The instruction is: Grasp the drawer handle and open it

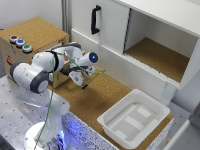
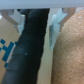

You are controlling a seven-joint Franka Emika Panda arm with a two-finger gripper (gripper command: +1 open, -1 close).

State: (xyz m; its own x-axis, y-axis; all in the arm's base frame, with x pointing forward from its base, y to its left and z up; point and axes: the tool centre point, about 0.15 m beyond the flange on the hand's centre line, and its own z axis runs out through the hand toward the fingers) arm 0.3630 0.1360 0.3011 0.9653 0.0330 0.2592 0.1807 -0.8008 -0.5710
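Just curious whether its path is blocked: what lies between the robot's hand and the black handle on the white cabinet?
In the exterior view, only bare cork countertop and the cabinet's white front lie between the hand and the black handle.

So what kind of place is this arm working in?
Most likely a robotics lab test bench, not a real kitchen: a perforated metal base plate, a mock white cabinet with a black handle, and a cardboard box with coloured buttons.

Robotics lab: perforated metal bench (image 1: 12,107), cork mat (image 1: 100,97), button box (image 1: 30,42), mock cabinet (image 1: 145,35).
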